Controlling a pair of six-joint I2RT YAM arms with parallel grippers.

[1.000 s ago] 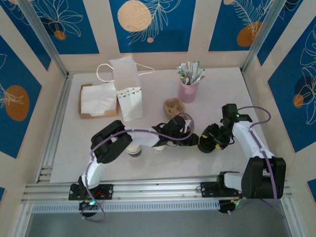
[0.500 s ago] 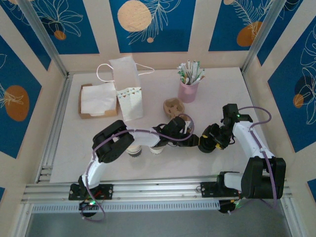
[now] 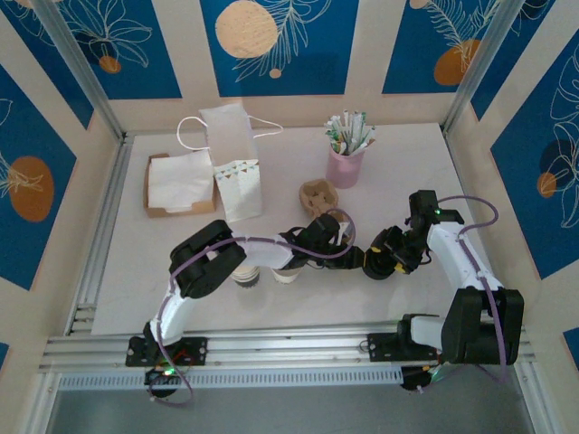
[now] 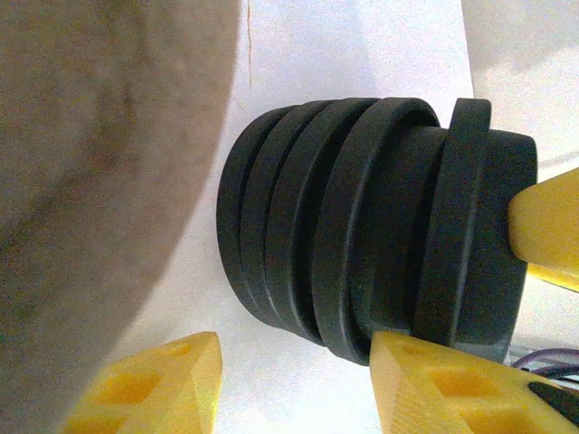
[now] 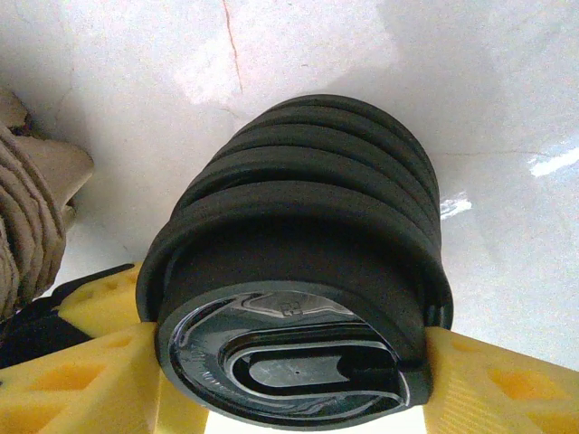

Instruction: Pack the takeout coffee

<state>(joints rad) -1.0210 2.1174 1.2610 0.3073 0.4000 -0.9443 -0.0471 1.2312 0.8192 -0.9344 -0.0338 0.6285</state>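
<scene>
- A white table (image 3: 407, 172) seen from above, with two robot arms reaching in from the near edge to meet at its middle.
- The right gripper (image 5: 289, 348) is clamped on a stack of black lids (image 5: 298, 226). A yellow finger presses each side of the nearest lid, whose sip opening faces the wrist camera. The stack is held roughly upright, above the tabletop.
- The left gripper (image 4: 294, 348) is partly open. One yellow finger sits against the side of the stack and the other is well apart from it, gripping nothing.
- In the overhead view the left gripper (image 3: 348, 242) and the right gripper (image 3: 371, 262) are just beside each other.
- The takeout coffee (image 3: 245, 276) stands upright on the table near the front left. It looks like a pale cup with a dark lid, though the left arm's link half covers it.
- A lidless cream cup (image 3: 288, 271) stands just beside it, also under the arm.
- Farther back are a white paper bag (image 3: 237, 176), a box of napkins (image 3: 178, 183), a brown pulp cup carrier (image 3: 317, 194) and a pink cup (image 3: 346, 165) full of sticks.
</scene>
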